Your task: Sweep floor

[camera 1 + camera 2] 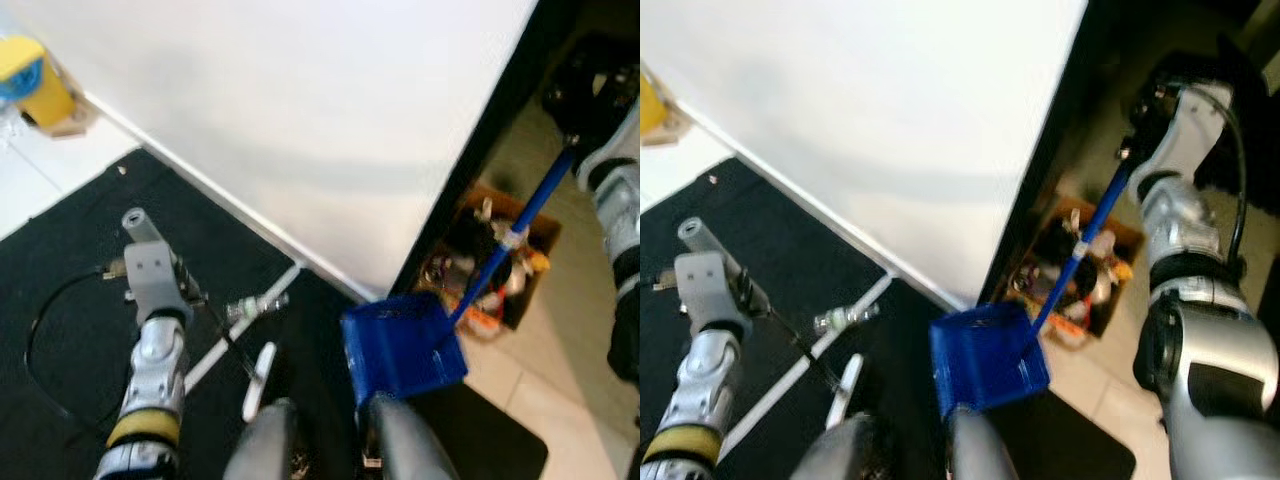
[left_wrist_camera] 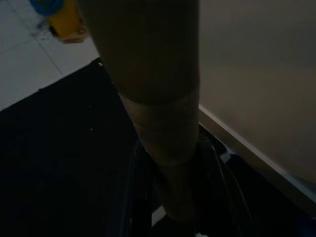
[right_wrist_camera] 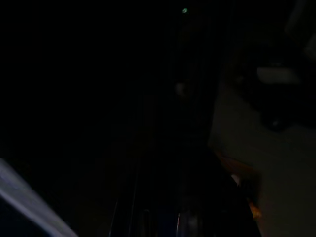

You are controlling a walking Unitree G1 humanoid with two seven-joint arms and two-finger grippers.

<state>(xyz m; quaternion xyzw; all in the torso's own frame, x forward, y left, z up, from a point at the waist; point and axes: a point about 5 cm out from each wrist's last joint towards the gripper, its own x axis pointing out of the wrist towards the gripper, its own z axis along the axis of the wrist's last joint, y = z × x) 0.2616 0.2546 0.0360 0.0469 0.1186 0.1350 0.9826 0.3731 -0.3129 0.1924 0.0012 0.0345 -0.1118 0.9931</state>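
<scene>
- Black mat (image 1: 60,330) on tiled floor, white wall at 12 o'clock.
- Blue dustpan (image 1: 400,345) at 5 o'clock; right gripper (image 1: 1137,112) at its handle top, finger state unclear.
- Left gripper (image 1: 135,225) at 8 o'clock; fingers' state unclear.

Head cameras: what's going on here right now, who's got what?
The robot stands on a black mat beside a white wall. Its right hand is up at the top of the long blue handle of a blue dustpan, whose pan sits low by the robot's feet, near a cardboard box of clutter. Its left hand reaches forward over the mat, beside a pale strip of tape lying there.
</scene>
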